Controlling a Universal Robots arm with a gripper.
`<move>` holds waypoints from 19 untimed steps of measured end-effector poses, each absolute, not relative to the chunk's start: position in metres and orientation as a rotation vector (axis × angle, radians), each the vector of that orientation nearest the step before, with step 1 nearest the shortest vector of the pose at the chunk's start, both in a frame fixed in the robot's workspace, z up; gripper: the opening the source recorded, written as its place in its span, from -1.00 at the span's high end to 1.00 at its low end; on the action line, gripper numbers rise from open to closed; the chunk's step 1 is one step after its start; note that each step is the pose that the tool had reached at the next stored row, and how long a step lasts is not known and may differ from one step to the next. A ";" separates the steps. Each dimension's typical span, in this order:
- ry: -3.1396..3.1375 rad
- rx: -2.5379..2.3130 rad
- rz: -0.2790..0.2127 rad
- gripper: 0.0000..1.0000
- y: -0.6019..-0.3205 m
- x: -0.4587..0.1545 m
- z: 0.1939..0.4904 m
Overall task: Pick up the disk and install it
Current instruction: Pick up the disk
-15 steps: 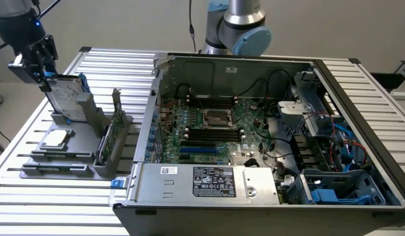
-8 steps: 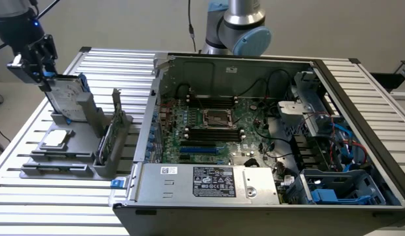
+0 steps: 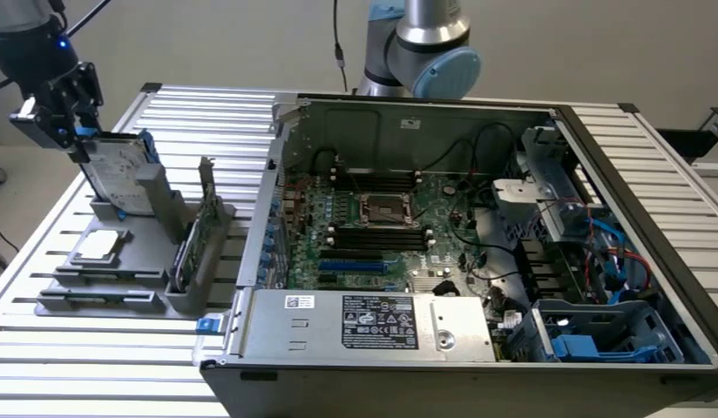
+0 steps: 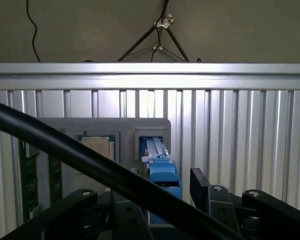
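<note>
Above the grey holder [image 3: 98, 303] the tool [image 3: 79, 146] straddles the disk [image 3: 118, 171]; a cable [image 4: 90, 161] hides whether it grips.

Recorded silver-grey, white-labelled, blue-framed disk [image 3: 112, 165], black gripper [image 3: 77, 144], plain mid-grey holder [image 3: 138, 292], silver table [image 3: 104, 366] ribbed in parallel slats, green motherboard [image 3: 389, 231] with black slots inside grey case [image 3: 394, 126], silver arm [image 3: 429, 22] with light blue cap.

Slatted table [image 3: 57, 348]. Open case [image 3: 417, 122] sits centre to 3 o'clock. Inside: motherboard [image 3: 452, 252], socket [image 3: 386, 211] mid-board, power supply [image 3: 371, 324] at 6, blue cage [image 3: 598, 340] at 5. Grey holder [image 3: 104, 300] at 9 o'clock of case. Chip [image 3: 100, 245] lies flat in it; card [image 3: 206, 187] upright, possibly slotted.
</note>
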State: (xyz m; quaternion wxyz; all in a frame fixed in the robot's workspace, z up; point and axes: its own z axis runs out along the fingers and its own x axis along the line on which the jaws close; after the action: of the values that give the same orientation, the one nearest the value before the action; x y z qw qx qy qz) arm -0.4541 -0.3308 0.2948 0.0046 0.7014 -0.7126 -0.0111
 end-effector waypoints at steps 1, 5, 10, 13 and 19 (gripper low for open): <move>-2.235 2.194 -0.035 -0.08 -0.331 -0.454 0.295; -2.241 2.189 -0.035 -0.08 -0.331 -0.454 0.294; -2.242 2.188 -0.035 -0.08 -0.331 -0.454 0.294; -2.244 2.185 -0.035 -0.08 -0.331 -0.454 0.294; -2.249 2.181 -0.035 -0.08 -0.331 -0.453 0.293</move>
State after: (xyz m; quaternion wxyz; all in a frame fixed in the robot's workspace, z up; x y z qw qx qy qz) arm -0.4530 -0.3308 0.2930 0.0045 0.6962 -0.7178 -0.0111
